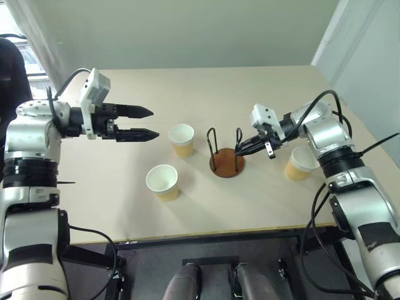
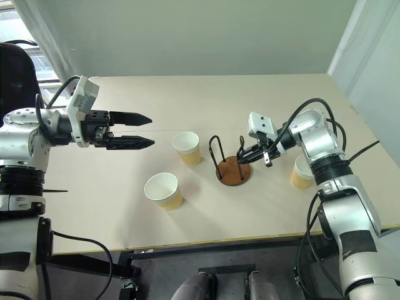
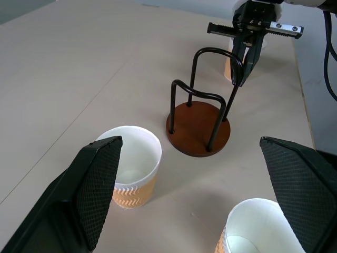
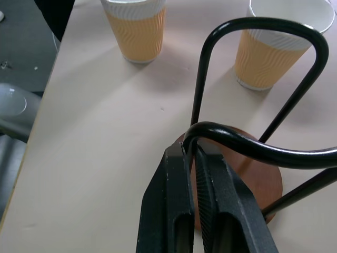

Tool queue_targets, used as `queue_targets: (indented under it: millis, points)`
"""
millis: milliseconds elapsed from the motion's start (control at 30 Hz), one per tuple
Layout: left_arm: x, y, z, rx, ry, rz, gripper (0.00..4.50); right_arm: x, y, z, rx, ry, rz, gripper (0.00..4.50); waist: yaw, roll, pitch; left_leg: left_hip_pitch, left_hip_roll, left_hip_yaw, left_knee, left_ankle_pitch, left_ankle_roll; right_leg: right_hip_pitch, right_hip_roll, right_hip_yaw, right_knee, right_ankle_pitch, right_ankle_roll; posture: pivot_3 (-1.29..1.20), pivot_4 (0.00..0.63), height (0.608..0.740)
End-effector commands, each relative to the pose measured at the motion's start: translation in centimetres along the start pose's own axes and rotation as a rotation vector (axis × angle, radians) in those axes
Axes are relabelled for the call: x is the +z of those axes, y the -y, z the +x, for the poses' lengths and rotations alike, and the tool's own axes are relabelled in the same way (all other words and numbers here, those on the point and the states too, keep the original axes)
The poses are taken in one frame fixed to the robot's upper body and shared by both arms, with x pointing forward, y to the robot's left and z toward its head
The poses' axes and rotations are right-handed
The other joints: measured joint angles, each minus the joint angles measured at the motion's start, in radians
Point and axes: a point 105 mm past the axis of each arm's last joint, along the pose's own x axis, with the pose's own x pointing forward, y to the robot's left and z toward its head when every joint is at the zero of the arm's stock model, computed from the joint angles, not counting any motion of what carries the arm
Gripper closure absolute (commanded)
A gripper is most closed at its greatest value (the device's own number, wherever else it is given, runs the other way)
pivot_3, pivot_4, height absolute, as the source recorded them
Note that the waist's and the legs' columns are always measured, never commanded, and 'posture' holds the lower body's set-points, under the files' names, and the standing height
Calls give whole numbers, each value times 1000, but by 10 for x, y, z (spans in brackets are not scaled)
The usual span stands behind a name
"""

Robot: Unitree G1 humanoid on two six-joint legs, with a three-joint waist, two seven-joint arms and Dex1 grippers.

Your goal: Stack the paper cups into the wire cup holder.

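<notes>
right gripper (image 4: 196,174) clamped on holder (image 1: 226,164) wire
left gripper (image 1: 142,122) hovers level above table (image 1: 250,81), fingers wide, empty; cups (image 1: 181,139) stand apart.

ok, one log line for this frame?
left gripper: open, raised, empty | right gripper: shut on wire cup holder loop | paper cups: three on table, none stacked

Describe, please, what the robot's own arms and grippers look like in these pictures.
Both arms are built of rounded silver-grey metallic segments joined by black bands, with loose black cables looping along them. Each wrist carries a small white box-shaped housing. The left gripper has two long, tapering black fingers whose inner pads are finely cross-hatched. The right gripper has the same narrow black fingers, ribbed on their inner faces.
</notes>
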Motion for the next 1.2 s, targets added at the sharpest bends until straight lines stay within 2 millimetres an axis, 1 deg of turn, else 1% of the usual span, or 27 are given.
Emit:
queue_targets:
  millis: [33, 333, 500, 533, 567, 633, 833, 933, 1000, 1133, 1200]
  points:
    - [12, 2, -8, 11, 17, 42, 0, 11, 6, -5, -7, -8, -59, 4464, 0, 0, 0, 0, 0, 0, 0, 0, 0, 0, 0, 0, 0, 0, 0, 0, 150, 740]
    - [13, 2, -9, 18, 17, 42, 0, 9, 5, -1, 27, -28, -77, 4464, -1, 0, 0, 0, 0, 0, 0, 0, 0, 0, 0, 0, 0, 0, 0, 0, 150, 740]
    - [14, 2, -10, 18, 16, 44, 0, 3, 10, -2, -5, -73, -90, 4464, -1, 0, 0, 0, 0, 0, 0, 0, 0, 0, 0, 0, 1, 0, -1, 0, 150, 740]
    - [14, 2, -10, 17, 16, 43, 0, 1, 11, -3, -14, -87, -92, 3991, -1, 0, 0, 0, 0, 0, 0, 0, 0, 0, 0, 0, 1, 0, -1, 0, 150, 740]
    - [14, 2, -9, 16, 17, 43, 0, -1, 13, -4, -27, -108, -102, 3767, -1, 0, 0, 0, 0, 0, 0, 0, 0, 0, 0, 0, 1, 0, -1, 0, 150, 740]
    - [14, 3, -9, 14, 18, 43, 0, -4, 16, -6, -44, -130, -117, 3142, -1, 0, 0, 0, 0, 0, 0, 0, 0, 0, 0, 0, 1, 0, -1, 0, 150, 740]
    - [14, 2, -7, 12, 20, 42, 0, -6, 18, -11, -65, -128, -128, 1009, -1, 0, 0, 0, 0, 0, 0, 0, -1, 0, 0, 0, 1, 0, -1, 0, 150, 740]
    - [14, 2, -5, 10, 20, 43, 0, -10, 16, -22, -75, -145, -134, 1009, 1, 0, 0, 0, 0, 0, 0, 0, -1, 0, 0, 0, 1, 0, -1, 0, 150, 740]
    - [14, 1, -4, 10, 21, 45, 0, -8, 16, -33, -99, -144, -137, 1009, 3, 0, 0, 0, 0, 0, 0, -1, -1, 0, 0, 0, 0, 0, -1, 0, 150, 740]
    - [15, 2, 2, -5, 20, 65, 0, 5, 14, -66, -163, -111, -120, 1009, 3, 0, 0, 0, 0, 0, 0, -1, -1, 0, 0, 0, 0, 0, -1, 0, 150, 740]
    - [16, 3, 6, -26, 18, 68, 0, 10, 9, -80, -190, -103, -103, 1009, 4, 0, 0, 0, 0, 0, -1, -1, -1, 0, 0, 0, 0, 0, -1, 0, 150, 740]
